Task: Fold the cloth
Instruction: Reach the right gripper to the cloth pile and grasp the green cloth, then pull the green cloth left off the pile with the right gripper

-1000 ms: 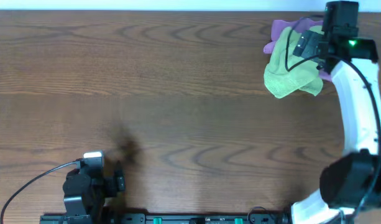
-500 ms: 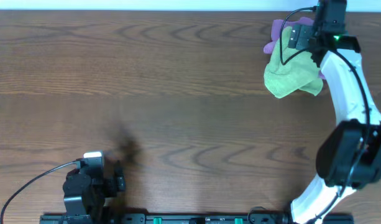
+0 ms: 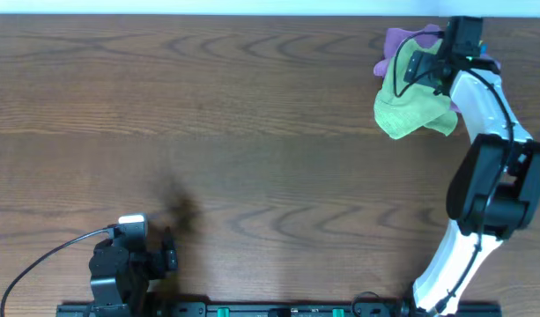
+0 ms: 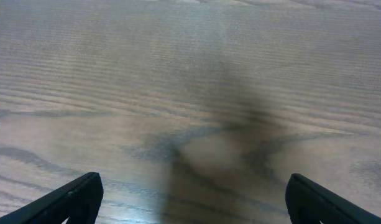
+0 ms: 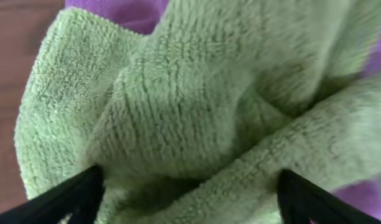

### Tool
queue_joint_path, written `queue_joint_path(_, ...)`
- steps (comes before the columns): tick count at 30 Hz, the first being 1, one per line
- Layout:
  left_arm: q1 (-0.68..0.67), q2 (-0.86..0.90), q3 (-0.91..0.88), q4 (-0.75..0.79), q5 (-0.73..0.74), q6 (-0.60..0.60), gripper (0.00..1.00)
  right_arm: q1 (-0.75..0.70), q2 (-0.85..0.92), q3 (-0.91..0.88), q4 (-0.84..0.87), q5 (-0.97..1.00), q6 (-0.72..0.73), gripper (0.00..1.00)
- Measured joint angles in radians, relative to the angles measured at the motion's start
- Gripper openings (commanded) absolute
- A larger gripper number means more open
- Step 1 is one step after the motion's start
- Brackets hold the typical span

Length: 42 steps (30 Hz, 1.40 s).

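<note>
Overhead: crumpled lime-green microfibre cloth (image 3: 409,113) at 2 o'clock on the wooden tabletop (image 3: 208,106), atop a purple cloth (image 3: 397,40). Right end effector (image 3: 434,70) over it, left end effector (image 3: 166,255) at 7 o'clock.
Left wrist: left end effector released, fingers wide.
Right wrist: right end effector released, straddling green folds.

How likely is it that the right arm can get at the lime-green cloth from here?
Probably yes: the right claw hovers directly over the crumpled cloth, with its fingers open either side of the folds and nothing between. The purple cloth underneath could get pinched too.
</note>
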State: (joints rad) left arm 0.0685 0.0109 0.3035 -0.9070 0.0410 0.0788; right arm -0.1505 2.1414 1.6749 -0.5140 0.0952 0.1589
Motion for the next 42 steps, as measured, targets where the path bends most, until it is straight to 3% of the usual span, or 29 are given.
queue_joint_path(4,0.0,0.0,0.0,0.0,0.0,0.0,0.95,0.0,0.005,0.0,0.005,-0.026,0.002,0.56)
queue_joint_path(6,0.0,0.0,0.0,0.0,0.0,0.0,0.95,0.0,0.005,0.0,0.007,-0.032,0.006,0.42)
queue_joint_path(9,0.0,0.0,0.0,0.0,0.0,0.0,0.95,0.0,0.005,0.0,0.007,-0.037,0.009,0.12)
queue_joint_path(11,0.0,0.0,0.0,0.0,0.0,0.0,0.95,0.0,0.005,0.0,0.006,-0.039,0.013,0.02)
queue_joint_path(20,0.0,0.0,0.0,0.0,0.0,0.0,0.95,0.0,-0.021,0.0,-0.011,-0.043,0.015,0.01)
queue_joint_path(28,0.0,0.0,0.0,0.0,0.0,0.0,0.95,0.033,-0.225,0.0,-0.154,-0.044,0.006,0.02)
queue_joint_path(42,0.0,0.0,0.0,0.0,0.0,0.0,0.95,0.304,-0.405,0.008,-0.545,-0.046,-0.033,0.01)
